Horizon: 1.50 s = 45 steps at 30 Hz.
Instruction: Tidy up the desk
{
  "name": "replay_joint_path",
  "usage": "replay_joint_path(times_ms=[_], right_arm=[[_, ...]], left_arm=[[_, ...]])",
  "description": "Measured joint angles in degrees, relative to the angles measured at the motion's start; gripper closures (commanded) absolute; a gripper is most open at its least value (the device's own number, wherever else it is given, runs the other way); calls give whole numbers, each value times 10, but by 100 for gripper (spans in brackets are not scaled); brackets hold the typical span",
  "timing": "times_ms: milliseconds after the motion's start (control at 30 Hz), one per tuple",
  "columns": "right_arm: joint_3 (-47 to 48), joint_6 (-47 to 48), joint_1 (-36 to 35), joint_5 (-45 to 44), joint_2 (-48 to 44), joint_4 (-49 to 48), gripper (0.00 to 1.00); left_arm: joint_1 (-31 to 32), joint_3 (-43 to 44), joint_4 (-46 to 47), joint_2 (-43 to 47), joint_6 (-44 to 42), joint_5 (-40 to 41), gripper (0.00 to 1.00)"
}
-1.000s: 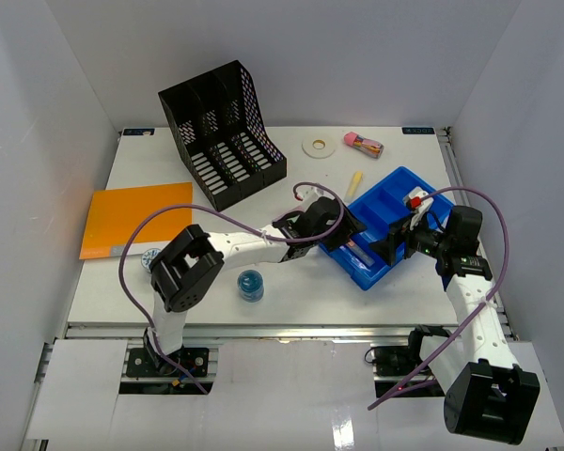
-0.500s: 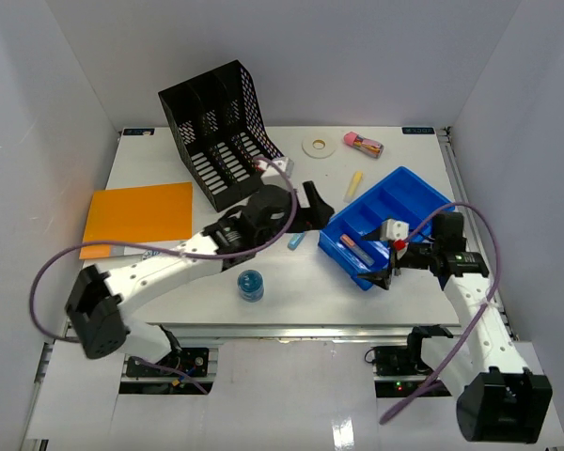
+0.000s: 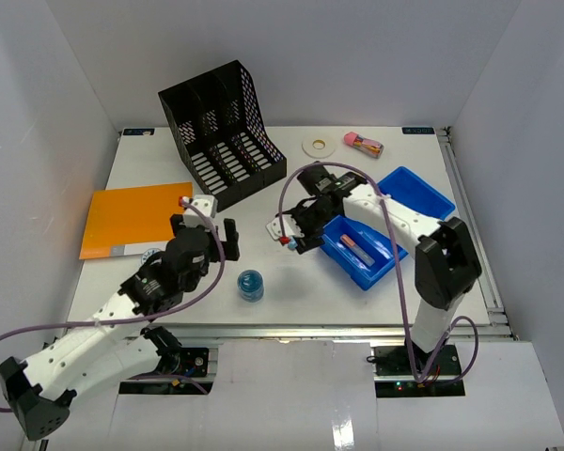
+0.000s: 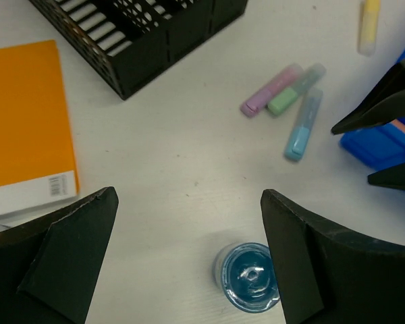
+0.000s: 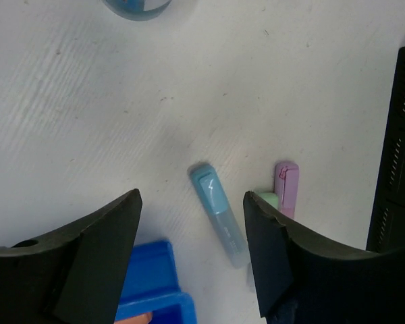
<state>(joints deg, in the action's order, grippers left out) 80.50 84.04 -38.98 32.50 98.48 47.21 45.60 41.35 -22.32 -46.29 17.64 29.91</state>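
Note:
The desk (image 3: pixel 150 164) is a white tabletop. My left gripper (image 3: pixel 207 230) is open and empty, hovering left of a small blue jar (image 3: pixel 251 285); in the left wrist view the gripper (image 4: pixel 187 196) has the jar (image 4: pixel 250 277) by its right finger. My right gripper (image 3: pixel 299 233) is open and empty over three highlighters. In the right wrist view this gripper (image 5: pixel 191 196) hangs above the blue highlighter (image 5: pixel 219 212), with the green one (image 5: pixel 266 199) and the purple one (image 5: pixel 285 189) beside it. All three also show in the left wrist view: blue highlighter (image 4: pixel 304 125), green highlighter (image 4: pixel 295 90), purple highlighter (image 4: pixel 270 90).
A blue tray (image 3: pixel 362 263) holding a pink pen lies right of the highlighters, partly under the right arm. A black file organizer (image 3: pixel 221 132) stands at the back, an orange notebook (image 3: pixel 136 218) at left. A tape roll (image 3: pixel 318 146) and small pink-capped bottle (image 3: pixel 364 143) lie at the back. A yellow highlighter (image 4: pixel 369 23) lies near the tray.
My left arm has drawn back from the middle to the left. My right arm has swung from the right side across the blue tray to above the highlighters.

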Motion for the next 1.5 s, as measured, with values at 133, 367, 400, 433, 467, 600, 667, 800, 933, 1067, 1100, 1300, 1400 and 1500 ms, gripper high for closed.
replay_joint_path(times_ms=[133, 367, 400, 433, 467, 600, 667, 800, 933, 1067, 1100, 1300, 1400, 1500], right_arm=[[51, 9, -21, -42, 76, 7, 38], [72, 12, -24, -108, 142, 10, 41], [73, 13, -26, -117, 148, 9, 41], [73, 13, -28, -126, 155, 8, 41], [74, 13, -31, -135, 162, 7, 41], [76, 12, -38, -163, 182, -6, 41], [81, 10, -41, -178, 189, -15, 41], [84, 6, -42, -198, 202, -26, 40], [86, 6, -42, -212, 204, -34, 41], [87, 8, -42, -228, 205, -37, 44], [87, 10, -43, -233, 205, -38, 47], [93, 22, -43, -249, 212, -34, 67], [99, 24, -43, -247, 216, -28, 77], [105, 23, -42, -232, 219, -23, 81]], left_arm=[[0, -4, -12, 84, 1, 58, 2], [0, -13, -8, 190, 2, 118, 2], [0, -14, -8, 195, 2, 121, 2], [0, -14, -8, 196, 2, 124, 2], [0, -15, -7, 195, 2, 126, 2], [0, -15, -8, 184, -1, 127, 2], [0, -15, -8, 178, -2, 126, 2], [0, -15, -8, 176, -3, 125, 2], [0, -16, -8, 178, -3, 125, 2], [0, -16, -8, 178, -3, 125, 2], [0, -16, -8, 178, -3, 125, 2], [0, -16, -8, 178, -5, 125, 2], [0, -16, -8, 178, -5, 125, 2], [0, -16, -8, 175, -6, 124, 2]])
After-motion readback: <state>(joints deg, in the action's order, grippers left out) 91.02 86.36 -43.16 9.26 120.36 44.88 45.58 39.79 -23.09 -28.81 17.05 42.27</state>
